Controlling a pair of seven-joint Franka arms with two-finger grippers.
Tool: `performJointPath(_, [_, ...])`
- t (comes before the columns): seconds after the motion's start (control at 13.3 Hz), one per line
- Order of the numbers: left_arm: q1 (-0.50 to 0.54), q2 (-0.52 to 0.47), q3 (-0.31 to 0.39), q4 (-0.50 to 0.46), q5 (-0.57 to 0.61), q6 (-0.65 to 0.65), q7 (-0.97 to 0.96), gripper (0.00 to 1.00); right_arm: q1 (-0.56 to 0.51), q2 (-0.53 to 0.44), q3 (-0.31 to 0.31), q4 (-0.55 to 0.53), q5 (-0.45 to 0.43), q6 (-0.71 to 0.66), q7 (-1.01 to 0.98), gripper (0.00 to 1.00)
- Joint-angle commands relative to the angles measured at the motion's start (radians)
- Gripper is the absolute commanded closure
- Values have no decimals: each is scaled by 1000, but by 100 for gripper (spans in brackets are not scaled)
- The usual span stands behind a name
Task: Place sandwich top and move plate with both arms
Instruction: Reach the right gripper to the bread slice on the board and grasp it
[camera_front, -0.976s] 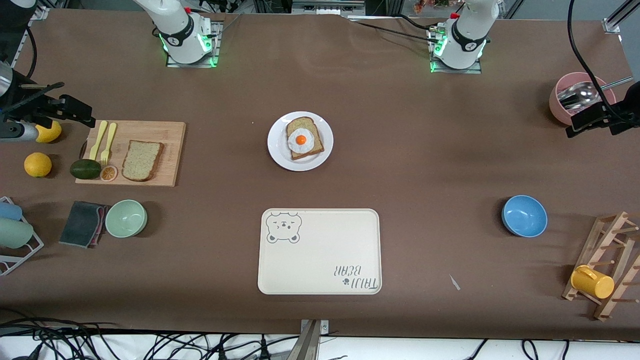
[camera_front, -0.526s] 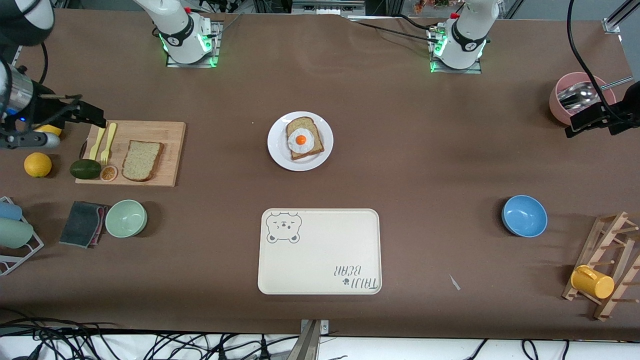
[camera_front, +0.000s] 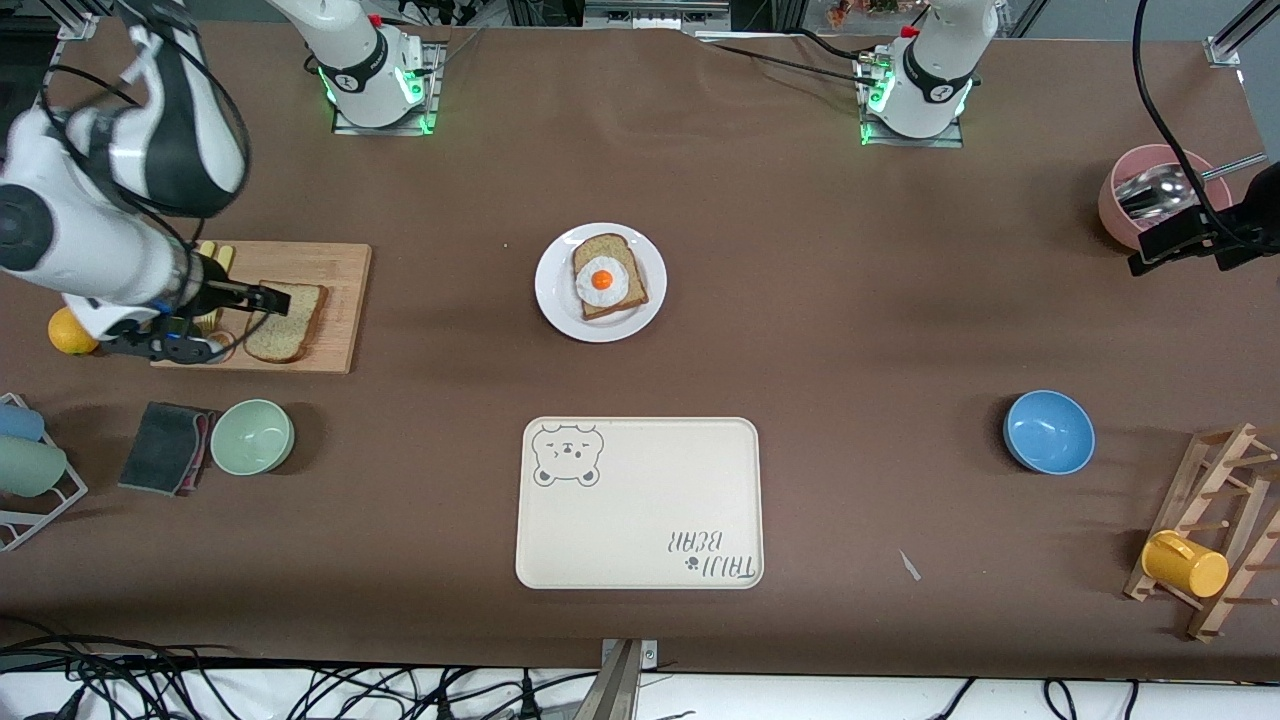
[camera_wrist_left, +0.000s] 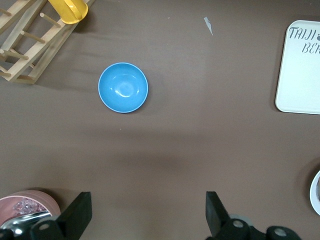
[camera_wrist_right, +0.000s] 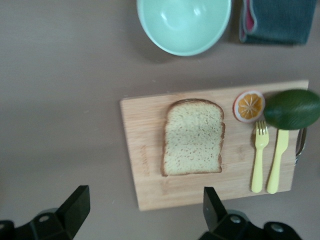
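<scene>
A long table (camera_front: 800, 330) is covered edge to edge in a brown mat, evenly lit from above. Tangled black cables (camera_front: 120, 680) are seen under its near edge, and metal framing (camera_front: 655, 12) along the top edge.

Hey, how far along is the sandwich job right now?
Nothing is finished yet. The sandwich top lies untouched on the cutting board, and the plate with the egg slice sits mid-table, farther from the camera than the bear tray. In hand: the right gripper hovers over the board, jaws open. The left gripper waits, open, near the pink bowl. Left: grasping, placing, moving the plate.
</scene>
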Motion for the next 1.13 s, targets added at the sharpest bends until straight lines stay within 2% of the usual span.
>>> performJointPath(0.0, [2,-6,-3,-14,-21,17,-11,0,4,38,7,-49,-79,89,119,1])
performJointPath(0.15, [-1,-6,-3,-16,-20,20,-11,0,5,106,7,-57,-93,159,163,2])
performJointPath(0.3, [-1,-8,-11,-17,-20,20,-11,0,5,155,7,-77,-178,228,253,10])
performJointPath(0.45, [1,-6,-11,-17,-20,20,-11,0,26,193,9,-78,-241,261,350,20])
performJointPath(0.6, [-1,-6,-11,-17,-20,24,-11,0,37,238,7,-77,-255,308,399,28])
performJointPath(0.83, [-1,-6,-11,-29,-20,49,-11,0,36,260,6,-77,-286,330,400,48])
performJointPath(1.05, [-3,-3,-13,-36,-20,66,-11,0,31,261,0,-77,-292,327,392,50])
